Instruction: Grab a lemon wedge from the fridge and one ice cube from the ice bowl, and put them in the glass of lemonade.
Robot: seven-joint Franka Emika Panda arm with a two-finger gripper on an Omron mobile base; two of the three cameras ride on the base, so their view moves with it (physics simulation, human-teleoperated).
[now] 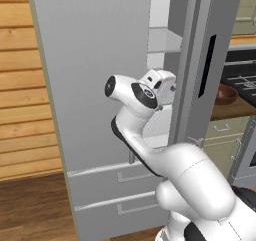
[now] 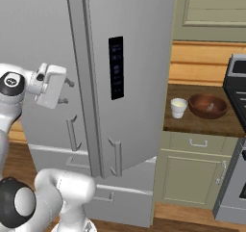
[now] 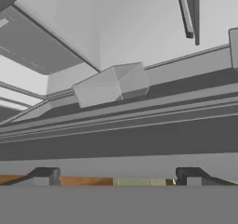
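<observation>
The gripper (image 3: 114,177) stands wide open and holds nothing; its tips sit at the bottom of the hand view, facing the edge of the open right fridge (image 1: 100,85) door. That spread suits reaching in for the lemon wedge, which I cannot make out. At middle right of the right base view, the glass of lemonade (image 2: 178,107) waits just beside the ice bowl (image 2: 208,106).

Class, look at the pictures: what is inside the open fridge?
Inside the fridge, grey shelves show through the door gap. No lemon wedge is visible; the doors and the robot's arm cover most of the interior.
</observation>
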